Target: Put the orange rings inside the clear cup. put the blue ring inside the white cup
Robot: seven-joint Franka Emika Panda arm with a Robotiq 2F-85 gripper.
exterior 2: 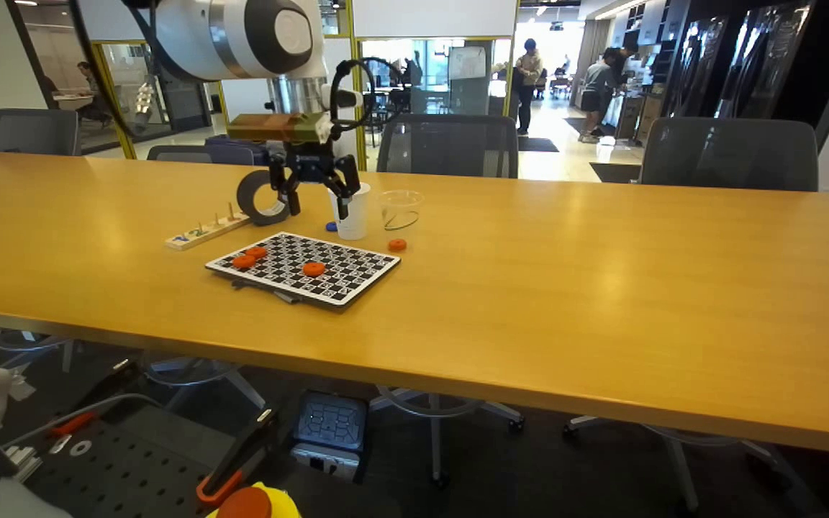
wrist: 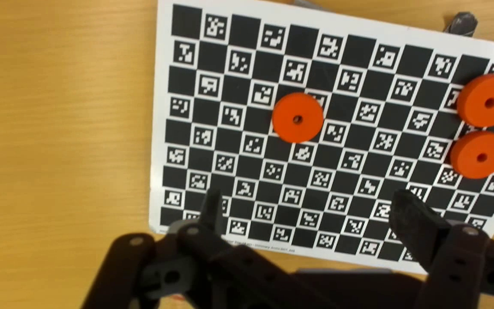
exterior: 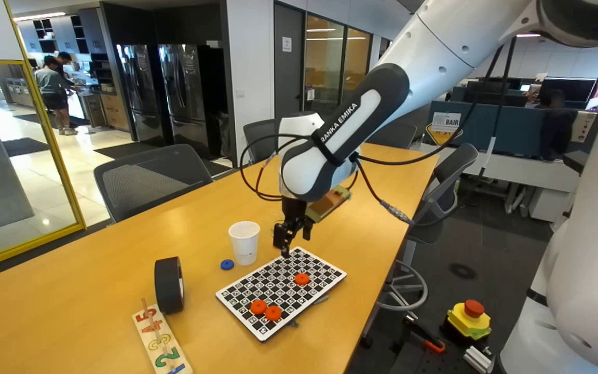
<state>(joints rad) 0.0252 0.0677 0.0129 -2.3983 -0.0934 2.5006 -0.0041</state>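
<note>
While hanging point-down over one edge of a checkered board (wrist: 159,128), with jaws spread wide and nothing between them: a gripper (exterior 2: 319,211), probably so as to come down astride something small. Laid flat on the board, likely for an easy pinch by the rim: a lone orange ring (wrist: 297,130) and a pair of orange rings (wrist: 468,155). Upright, mouths up, presumably to take drops from above: the white cup (exterior: 244,241) and the clear cup (exterior 2: 400,205). No orange to be seen through the clear wall.

In the wrist view, lined up with the gap between the jaws, yet ahead of the tips and below: the lone orange ring, seemingly the handiest pick. Farther right, past the jaw on that side: the pair, nearly or quite touching, so perhaps awkward to take singly. Just in front of the clear cup in an exterior view, outside it and clear of the jaws: a fourth orange ring (exterior 2: 396,244), on the table (exterior 2: 601,309). At the foot of the white cup, touching or barely apart, hard to tell: the blue ring (exterior: 227,264), likely placed for a short carry; in an exterior view, across the cup from the gripper, and lower.
</note>
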